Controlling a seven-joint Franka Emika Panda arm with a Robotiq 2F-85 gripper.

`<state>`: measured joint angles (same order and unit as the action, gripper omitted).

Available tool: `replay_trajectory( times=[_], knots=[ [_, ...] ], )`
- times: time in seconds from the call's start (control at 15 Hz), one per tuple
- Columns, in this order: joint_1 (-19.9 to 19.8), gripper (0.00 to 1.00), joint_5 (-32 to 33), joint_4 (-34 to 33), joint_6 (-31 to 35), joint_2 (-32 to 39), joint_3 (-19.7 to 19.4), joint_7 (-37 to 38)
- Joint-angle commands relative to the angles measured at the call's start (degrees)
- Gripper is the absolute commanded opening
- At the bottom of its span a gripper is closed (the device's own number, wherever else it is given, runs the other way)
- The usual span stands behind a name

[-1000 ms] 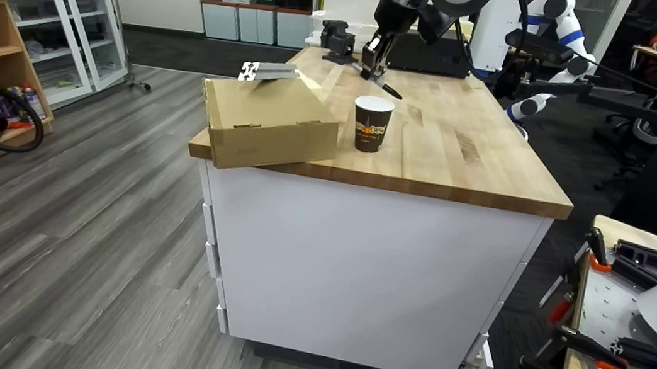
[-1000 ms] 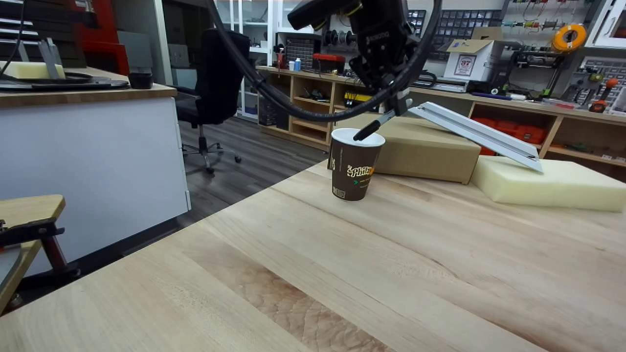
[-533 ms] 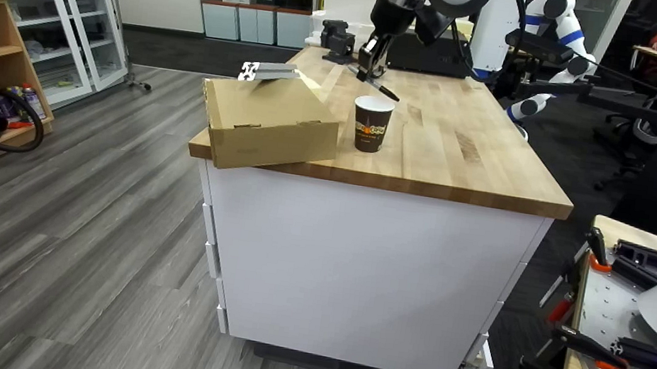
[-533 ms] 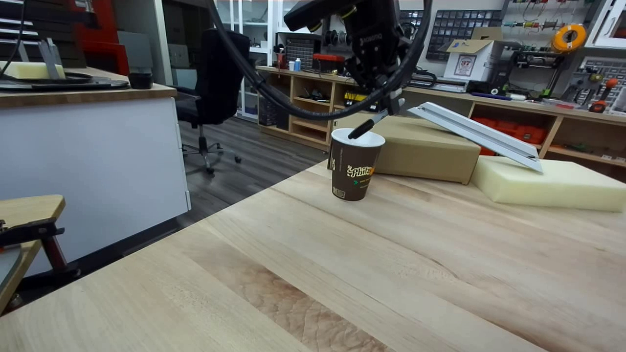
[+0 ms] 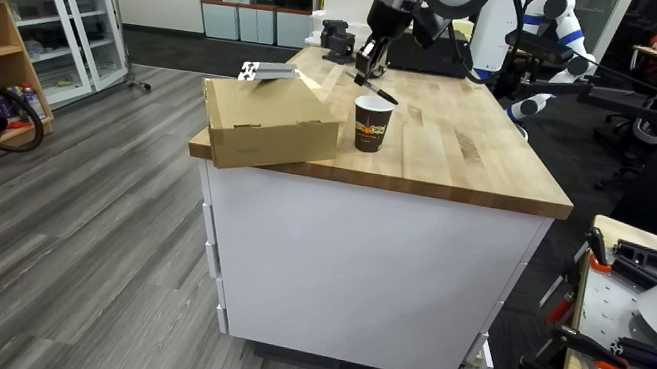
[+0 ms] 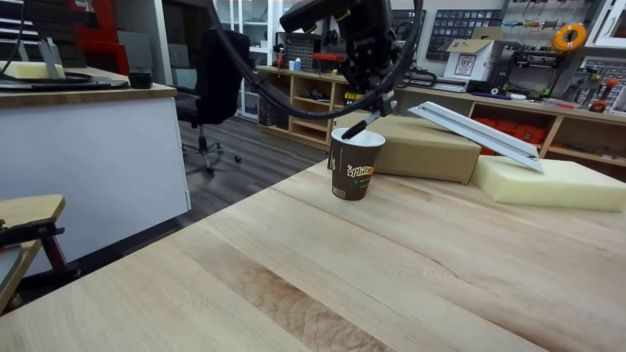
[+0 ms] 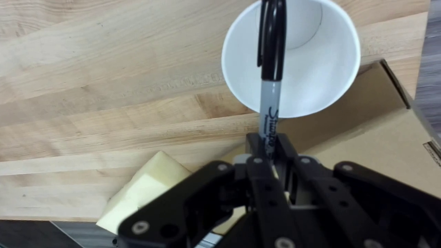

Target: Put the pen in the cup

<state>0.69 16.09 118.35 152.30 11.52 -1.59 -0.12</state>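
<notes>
The pen is a grey marker with a black cap, also seen in both exterior views. My gripper is shut on its grey body; the gripper also shows in the exterior views. The pen is tilted, with the cap end lower. The brown paper cup with a white rim stands upright on the table; it also shows in the other views. The cap overlaps the cup's mouth in the wrist view. I cannot tell whether its tip is below the rim.
A tan cardboard box stands right beside the cup, near the table edge. A metal bar leans over the box onto a yellow foam block. A black cable hangs along the arm.
My gripper and the pen have moved a little to the left in both exterior views. The cap has shifted left across the cup's mouth. The cup and box have not moved.
</notes>
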Motion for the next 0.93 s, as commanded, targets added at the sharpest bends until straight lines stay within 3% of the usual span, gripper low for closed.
replay_trajectory(
  times=[0.0,0.87],
  knots=[
    [0.3,0.07,-0.7,-2.3,-3.3,1.1,0.3,-1.9],
    [0.0,0.07,-1.4,-9.7,-6.1,6.2,0.7,-5.1]
  ],
)
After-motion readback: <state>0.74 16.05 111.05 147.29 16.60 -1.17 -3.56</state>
